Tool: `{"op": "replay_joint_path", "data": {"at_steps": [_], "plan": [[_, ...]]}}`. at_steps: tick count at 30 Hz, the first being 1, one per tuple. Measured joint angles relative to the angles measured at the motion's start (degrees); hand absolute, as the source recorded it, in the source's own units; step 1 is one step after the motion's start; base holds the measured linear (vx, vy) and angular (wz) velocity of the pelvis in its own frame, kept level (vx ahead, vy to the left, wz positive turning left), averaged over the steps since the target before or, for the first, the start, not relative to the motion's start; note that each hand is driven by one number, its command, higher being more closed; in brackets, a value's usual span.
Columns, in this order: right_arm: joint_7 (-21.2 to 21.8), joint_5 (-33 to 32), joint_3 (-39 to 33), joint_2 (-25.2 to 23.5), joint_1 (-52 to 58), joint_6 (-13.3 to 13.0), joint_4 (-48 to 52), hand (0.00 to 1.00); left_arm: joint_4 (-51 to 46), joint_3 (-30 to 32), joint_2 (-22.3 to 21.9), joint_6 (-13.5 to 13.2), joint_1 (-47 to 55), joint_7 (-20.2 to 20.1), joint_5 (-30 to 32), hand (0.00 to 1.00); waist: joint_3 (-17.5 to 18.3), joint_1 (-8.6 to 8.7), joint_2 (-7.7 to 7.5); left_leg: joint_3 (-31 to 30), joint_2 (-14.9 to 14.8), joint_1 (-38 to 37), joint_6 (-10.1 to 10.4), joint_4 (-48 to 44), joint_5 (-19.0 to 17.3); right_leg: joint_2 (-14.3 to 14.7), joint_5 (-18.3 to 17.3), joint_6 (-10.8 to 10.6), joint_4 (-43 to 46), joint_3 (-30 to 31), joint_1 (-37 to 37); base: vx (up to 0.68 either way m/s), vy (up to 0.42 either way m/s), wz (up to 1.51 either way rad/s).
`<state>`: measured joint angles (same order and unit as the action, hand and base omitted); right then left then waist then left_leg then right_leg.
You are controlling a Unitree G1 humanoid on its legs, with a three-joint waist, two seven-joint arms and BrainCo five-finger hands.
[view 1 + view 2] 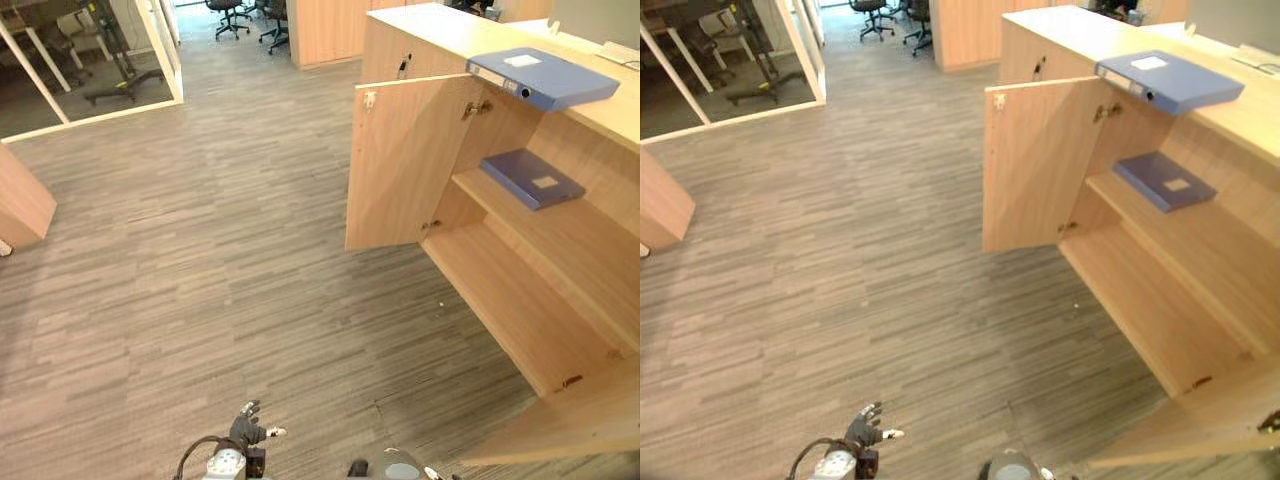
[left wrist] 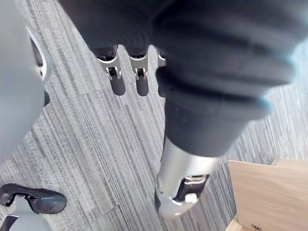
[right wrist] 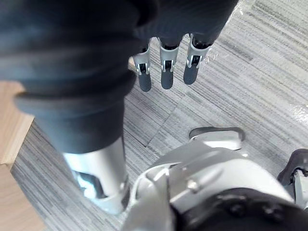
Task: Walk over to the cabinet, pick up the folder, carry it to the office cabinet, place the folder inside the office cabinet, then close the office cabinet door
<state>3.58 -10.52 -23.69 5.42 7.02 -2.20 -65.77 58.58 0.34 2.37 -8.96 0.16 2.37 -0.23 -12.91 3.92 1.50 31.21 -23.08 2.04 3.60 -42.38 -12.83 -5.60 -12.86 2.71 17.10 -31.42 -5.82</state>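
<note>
Both hands hang empty over the grey striped floor (image 1: 200, 280): the left hand (image 2: 139, 79) shows at the bottom edge of the head views, left of centre, fingers straight and loose, and the right hand (image 3: 166, 72) has its fingers just as slack. At the upper right of the frame a light blue folder (image 1: 545, 78) lies flat on top of the office cabinet (image 1: 520, 300), at its front edge, while a darker blue folder (image 1: 530, 178) lies on the upper shelf (image 1: 570, 240) inside. The cabinet door (image 1: 405, 165) stands wide open, well apart from both hands.
</note>
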Motion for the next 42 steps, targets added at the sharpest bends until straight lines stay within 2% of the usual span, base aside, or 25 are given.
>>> {"op": "replay_joint_path", "data": {"at_steps": [2,4,6,11,12,14,15,17,18,19,20,22,24,25,26,27,28,29,31,32,33,34,35,39,42], "plan": [[0.00,0.01,0.03,-0.09,-1.75,-0.02,0.14,0.00,-1.01,-0.02,0.07,-0.07,-0.10,0.10,-0.09,0.00,0.02,-0.36,-0.11,-3.77,2.75,2.46,1.11,11.21,0.61,-0.41,0.39,-0.51,-1.09,1.58,-0.43,0.18,0.040,-0.49],[0.01,0.00,0.06,-0.09,-3.50,-0.20,0.40,0.00,-1.11,0.00,0.06,-0.15,-0.13,0.42,-0.10,0.00,0.04,-0.66,-0.15,-8.95,5.11,2.96,3.83,24.35,2.51,-0.79,0.31,-1.04,-1.50,4.25,-0.67,0.19,0.189,-0.70],[0.00,0.00,0.41,-0.22,-3.75,-0.34,0.52,0.00,-0.77,0.00,0.07,-0.26,-0.08,0.66,-0.10,0.00,0.22,-0.68,-0.37,-14.30,6.44,2.74,4.39,33.96,5.05,-1.47,-0.85,-3.52,-1.42,8.04,-1.38,0.21,0.271,-0.78],[-0.06,0.15,3.69,-0.22,-1.66,-0.13,0.80,0.00,-0.56,0.74,0.65,-0.47,0.36,0.74,-0.43,0.00,2.07,-1.32,-0.98,-17.10,9.31,3.98,2.80,26.16,10.13,-5.12,-4.02,-9.56,0.00,16.36,-2.66,0.31,0.367,-0.83],[-0.07,0.15,4.50,-0.64,-1.41,-0.10,0.76,0.00,-0.48,0.83,1.03,-0.46,0.88,0.78,-0.49,0.00,3.76,-1.27,-1.92,-16.57,10.81,5.73,2.53,21.52,7.91,-7.52,-4.55,-11.44,0.65,18.28,-1.80,0.43,0.379,-0.65],[0.08,0.13,4.78,-1.50,-1.16,-0.09,0.75,0.00,0.25,0.75,1.42,-0.44,0.71,0.93,-0.59,0.00,5.48,-1.32,-3.68,-13.33,14.31,5.88,1.49,18.63,3.88,-12.51,-4.56,-12.18,4.22,21.15,0.75,0.46,0.400,-0.48],[0.20,0.11,4.70,-1.72,-1.37,-0.09,0.75,0.00,0.43,0.67,1.49,-0.36,0.85,0.93,-0.58,0.00,6.29,-1.40,-4.17,-11.13,16.81,5.05,0.29,18.24,1.89,-15.73,-4.18,-11.54,9.04,23.86,3.66,0.44,0.441,-0.38],[-0.12,0.16,3.07,-1.47,-2.17,-0.21,0.83,0.00,0.43,0.60,1.52,-0.28,1.02,0.93,-0.52,0.00,6.26,-1.42,-3.97,-8.42,19.98,1.19,-1.17,20.06,0.40,-19.84,-0.80,-7.20,18.24,24.85,7.71,0.41,0.410,-0.40],[-0.37,0.16,2.42,-0.74,-2.74,-0.18,0.85,0.00,0.42,0.55,1.72,-0.25,1.90,0.93,-0.42,0.00,6.32,-1.51,-3.52,-6.74,21.38,-3.08,-1.70,23.45,0.05,-21.89,4.21,-3.30,24.70,24.35,10.12,0.39,0.353,-0.51],[-0.53,0.19,2.41,-0.10,-2.89,-0.24,1.16,0.00,0.41,0.20,2.12,-0.18,2.70,0.90,-0.31,0.00,6.21,-1.28,-2.51,-5.73,22.07,-7.99,-1.80,27.75,0.03,-22.80,6.50,-2.74,31.96,23.42,12.82,0.46,0.365,-0.51],[-0.49,0.19,2.42,-0.05,-3.05,-0.23,1.46,0.00,0.43,0.08,2.66,-0.08,2.84,0.88,-0.30,0.00,6.11,-1.13,-2.36,-5.53,22.15,-10.19,-1.80,29.57,0.04,-22.80,5.86,-2.63,36.39,22.04,14.23,0.37,0.247,-0.40],[-0.26,0.26,2.39,-0.27,-3.41,-0.22,2.92,0.00,0.40,-0.24,3.67,0.08,2.43,0.87,-0.27,0.00,5.95,-0.12,-1.60,-4.72,21.95,-15.15,-1.79,33.52,0.05,-22.03,0.14,-1.70,46.66,13.51,20.70,0.37,0.104,-0.28],[-0.05,0.12,0.88,-0.31,-3.81,-0.40,3.31,0.00,0.52,-0.97,3.27,0.25,1.56,0.83,-0.26,0.00,5.38,0.41,-0.63,-3.18,21.83,-16.78,-1.69,34.25,0.00,-20.73,-3.31,0.32,46.24,6.17,26.21,0.36,-0.013,-0.38],[-0.04,0.17,0.11,-0.26,-4.17,-0.53,3.34,0.00,0.58,-1.15,3.07,0.38,1.31,0.80,-0.26,0.00,4.91,0.62,-0.36,-2.83,21.72,-17.64,-1.54,34.19,-0.09,-20.06,-3.92,1.31,44.52,3.48,27.44,0.50,-0.117,-0.67],[-0.17,0.24,0.17,-0.06,-4.40,-0.47,3.09,0.00,1.03,-1.25,2.91,0.55,1.14,0.56,-0.13,0.00,4.36,1.50,0.12,-0.92,21.22,-20.16,1.44,32.51,-1.93,-16.23,-2.57,4.25,31.47,-5.59,28.08,0.34,-0.099,-0.56],[-0.17,0.26,0.24,-0.20,-4.22,-0.45,3.05,0.00,1.09,-1.12,2.99,0.57,1.24,0.51,-0.03,0.00,4.47,1.53,-0.35,-0.25,21.63,-20.50,2.28,31.90,-2.45,-15.37,-0.31,5.49,26.98,-7.03,27.32,0.52,-0.099,-0.89],[-0.19,0.28,0.27,0.71,-4.69,-0.32,2.97,0.00,2.29,-0.85,1.36,0.73,0.66,0.44,0.27,0.00,3.13,1.05,1.76,2.24,19.98,-21.71,4.15,28.94,-4.80,-12.58,-1.89,9.78,23.30,-9.95,24.29,0.41,-0.048,-0.87],[-0.29,0.29,0.17,1.24,-5.59,-0.24,2.41,0.00,2.33,-1.32,0.50,0.59,0.62,0.28,0.46,0.00,3.26,1.56,3.42,2.63,18.27,-19.80,4.16,27.70,-7.49,-10.00,-1.49,9.39,20.20,-9.99,23.61,0.49,-0.093,-0.69],[-0.31,0.36,-0.18,0.99,-6.21,-0.09,1.09,0.00,2.21,-1.42,-0.08,0.09,-0.31,0.07,0.51,0.00,1.86,2.38,2.35,2.83,19.42,-19.24,3.90,32.26,-8.06,-9.95,-0.86,8.41,17.89,-10.85,20.39,0.15,-0.085,-0.13],[-0.31,0.40,-0.70,0.90,-6.41,-0.07,0.21,0.00,2.25,-1.39,-0.05,-0.20,-0.29,-0.04,0.60,0.00,1.45,2.33,1.87,3.27,20.28,-19.10,3.37,36.03,-7.14,-9.80,-0.75,8.24,17.09,-11.03,18.90,-0.06,-0.022,-0.26],[-0.30,0.42,-1.22,0.80,-6.73,-0.10,0.06,0.00,2.31,-1.39,-0.04,-0.22,-0.04,-0.05,0.62,0.00,1.07,1.93,1.87,3.57,20.82,-19.11,1.81,38.05,-2.57,-8.96,-0.58,7.88,16.86,-10.86,18.48,-0.08,-0.002,-0.37],[-0.30,0.42,-1.19,0.82,-7.15,-0.15,0.04,0.00,2.36,-1.35,-0.02,-0.19,0.12,-0.06,0.63,0.00,1.33,1.86,2.27,3.98,20.62,-18.97,1.51,38.25,0.00,-8.43,-0.68,7.32,16.87,-10.99,18.59,-0.06,0.011,-0.65],[-0.16,0.44,-1.15,1.09,-8.14,-0.27,0.15,0.00,3.25,-1.32,0.18,0.13,0.11,-0.07,0.71,0.00,1.36,1.75,2.30,5.87,20.54,-18.87,2.84,38.30,-0.09,-8.52,-1.47,5.88,17.33,-11.90,18.95,0.01,0.003,-0.70],[-0.17,0.49,-1.52,1.13,-7.83,0.08,0.06,0.00,3.94,-1.26,0.13,0.78,-2.32,-0.11,1.02,0.00,0.72,2.37,2.59,8.49,20.84,-17.18,2.51,37.98,-0.85,-9.20,-1.47,5.90,17.07,-15.71,20.62,0.04,0.005,-0.37],[-0.19,0.41,-1.55,1.08,-6.67,0.38,-0.10,0.00,3.96,-1.18,0.32,0.78,-4.31,-0.12,1.76,0.00,0.58,2.86,2.72,10.51,20.28,-17.74,2.75,37.59,-0.98,-8.00,-1.52,5.88,16.61,-15.60,20.58,0.08,0.021,-0.26]]}}
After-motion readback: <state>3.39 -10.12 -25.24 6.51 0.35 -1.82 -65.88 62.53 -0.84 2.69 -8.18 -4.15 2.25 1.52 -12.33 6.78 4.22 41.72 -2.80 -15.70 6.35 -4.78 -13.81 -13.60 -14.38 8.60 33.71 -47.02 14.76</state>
